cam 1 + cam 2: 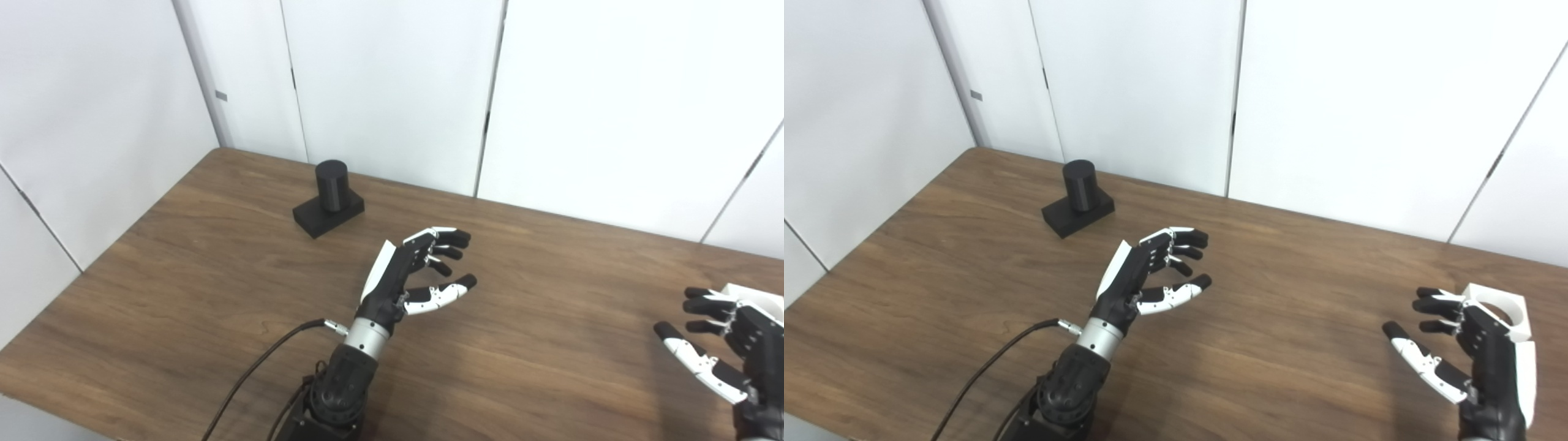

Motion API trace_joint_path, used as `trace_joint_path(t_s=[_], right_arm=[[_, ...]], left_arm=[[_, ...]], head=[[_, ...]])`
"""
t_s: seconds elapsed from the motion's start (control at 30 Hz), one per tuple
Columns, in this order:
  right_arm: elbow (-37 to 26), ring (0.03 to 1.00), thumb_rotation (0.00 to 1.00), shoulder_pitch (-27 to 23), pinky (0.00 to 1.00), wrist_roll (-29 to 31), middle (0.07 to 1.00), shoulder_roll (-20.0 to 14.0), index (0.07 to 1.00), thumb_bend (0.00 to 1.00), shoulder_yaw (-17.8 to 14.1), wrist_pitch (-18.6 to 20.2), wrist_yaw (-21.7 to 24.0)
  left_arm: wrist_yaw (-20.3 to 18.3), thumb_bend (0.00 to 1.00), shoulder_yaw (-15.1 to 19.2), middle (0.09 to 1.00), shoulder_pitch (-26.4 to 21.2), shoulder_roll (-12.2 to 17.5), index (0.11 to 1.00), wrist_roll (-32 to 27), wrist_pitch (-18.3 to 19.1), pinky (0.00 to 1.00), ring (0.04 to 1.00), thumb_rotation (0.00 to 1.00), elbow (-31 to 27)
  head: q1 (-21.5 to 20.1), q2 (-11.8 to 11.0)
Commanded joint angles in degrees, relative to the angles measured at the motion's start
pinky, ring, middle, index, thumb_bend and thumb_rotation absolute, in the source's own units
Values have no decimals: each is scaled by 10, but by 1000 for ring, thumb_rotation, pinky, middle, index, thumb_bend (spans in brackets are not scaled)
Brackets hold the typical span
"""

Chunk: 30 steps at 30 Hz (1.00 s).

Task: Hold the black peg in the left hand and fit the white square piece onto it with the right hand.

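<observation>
The black peg (331,185), a short cylinder upright on a flat black base, stands on the table at the back left. My left hand (411,271) hovers open over the middle of the table, to the right of and nearer than the peg, holding nothing. The white square piece (1499,309), with a round hole in it, lies at the far right of the table. My right hand (1464,346) is open just in front of it, partly hiding it, with its fingers apart and nothing in them.
The wooden table (184,294) runs to white wall panels at the back and left. A black cable (257,367) trails from my left wrist towards the table's near edge.
</observation>
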Motion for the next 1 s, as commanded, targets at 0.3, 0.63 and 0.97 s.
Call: trace_joint_path(t_s=[0.3,0.63,0.97], right_arm=[[-27,614,116,-13,514,10,664,1,491,493,-1,0,5],[-30,608,117,-13,517,7,668,3,491,493,-2,9,6],[-34,597,116,-13,500,5,659,5,491,493,-3,11,6]], left_arm=[[-7,728,28,753,-55,73,729,45,47,620,719,244,-50],[-4,781,63,755,-95,130,713,51,100,594,712,231,-54],[12,747,84,800,-144,168,733,99,166,774,822,228,-57]], head=[[5,1],[6,0],[3,0]])
